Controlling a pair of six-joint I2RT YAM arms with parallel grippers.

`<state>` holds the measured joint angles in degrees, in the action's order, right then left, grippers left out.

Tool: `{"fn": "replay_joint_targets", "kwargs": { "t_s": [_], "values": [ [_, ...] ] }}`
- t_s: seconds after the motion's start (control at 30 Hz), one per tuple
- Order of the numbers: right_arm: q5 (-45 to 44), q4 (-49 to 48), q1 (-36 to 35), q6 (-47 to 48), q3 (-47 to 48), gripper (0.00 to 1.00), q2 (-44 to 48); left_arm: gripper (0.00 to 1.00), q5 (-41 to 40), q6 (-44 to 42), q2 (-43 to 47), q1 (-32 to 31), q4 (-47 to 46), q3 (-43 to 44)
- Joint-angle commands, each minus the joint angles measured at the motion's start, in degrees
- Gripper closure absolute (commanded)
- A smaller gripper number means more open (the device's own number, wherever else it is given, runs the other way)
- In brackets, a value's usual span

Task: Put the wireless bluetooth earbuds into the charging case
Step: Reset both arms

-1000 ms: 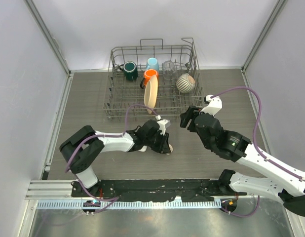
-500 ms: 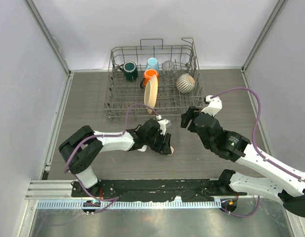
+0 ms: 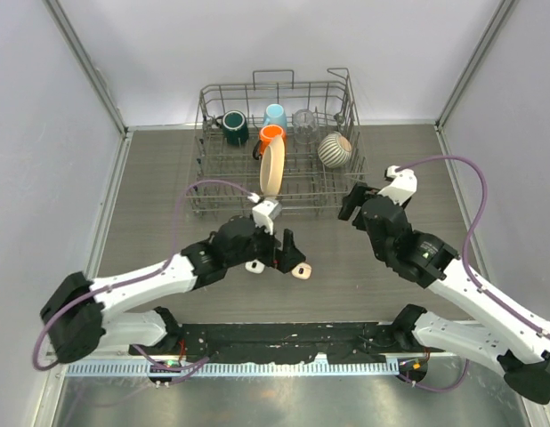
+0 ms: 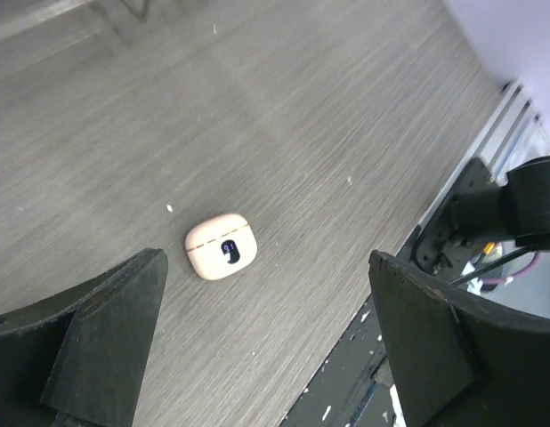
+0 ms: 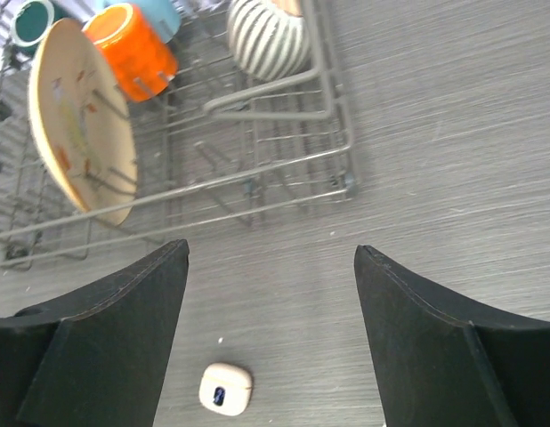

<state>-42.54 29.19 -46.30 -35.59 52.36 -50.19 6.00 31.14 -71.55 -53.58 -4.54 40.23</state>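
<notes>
The charging case (image 3: pixel 300 272) is a small cream rounded square with a tiny dark display. It lies flat on the grey table with its lid closed. It also shows in the left wrist view, case (image 4: pixel 222 246), and low in the right wrist view, case (image 5: pixel 225 388). My left gripper (image 3: pixel 287 252) hovers just beside and above it, open, with nothing between the fingers (image 4: pixel 266 262). My right gripper (image 3: pixel 351 203) is open too and stands apart to the right, near the rack's front corner (image 5: pixel 270 249). The wireless bluetooth earbuds are out of view.
A wire dish rack (image 3: pixel 277 151) stands at the back with a cream plate (image 3: pixel 271 169), an orange mug (image 3: pixel 271 135), a green mug (image 3: pixel 234 127), a blue cup and a striped bowl (image 3: pixel 335 149). Its front rail (image 5: pixel 284 160) lies just ahead of the right gripper. The black base rail (image 3: pixel 284 338) runs along the near edge.
My left gripper has opened and drawn back to the left, away from the case, which now lies free on the table. The right gripper has shifted slightly right and opened wider.
</notes>
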Motion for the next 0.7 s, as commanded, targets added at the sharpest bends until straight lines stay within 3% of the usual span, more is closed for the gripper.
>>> {"fn": "replay_joint_targets", "kwargs": {
  "t_s": [0.0,0.1,0.23,0.37,0.47,0.57,0.67],
  "values": [
    [0.35,1.30,5.95,2.81,-0.85,0.18,2.73,0.00,-8.89,2.25,11.06,-0.29,-8.28,-7.33],
    [3.95,1.92,13.24,4.74,-2.52,0.15,3.70,0.00,-13.11,1.22,19.41,-0.29,-8.31,-9.46],
    [11.93,2.01,25.80,5.89,-3.23,0.14,3.88,0.00,-17.59,-3.17,28.90,-0.21,1.43,-8.59],
    [24.32,1.57,36.87,5.36,-1.74,0.13,-0.50,0.00,-29.80,1.11,36.20,-0.21,7.52,-8.23],
    [28.03,0.87,38.74,2.82,-1.12,0.13,-3.06,0.00,-37.10,3.66,41.13,-0.21,10.77,-8.59],
    [26.20,-0.01,38.75,1.41,-1.29,0.13,-3.68,0.00,-43.96,7.35,44.74,-0.21,14.54,-8.07],
    [22.43,-0.62,38.75,0.88,-1.21,0.13,-3.60,0.00,-46.95,5.09,46.06,-0.21,17.62,-6.14]
  ]
}}
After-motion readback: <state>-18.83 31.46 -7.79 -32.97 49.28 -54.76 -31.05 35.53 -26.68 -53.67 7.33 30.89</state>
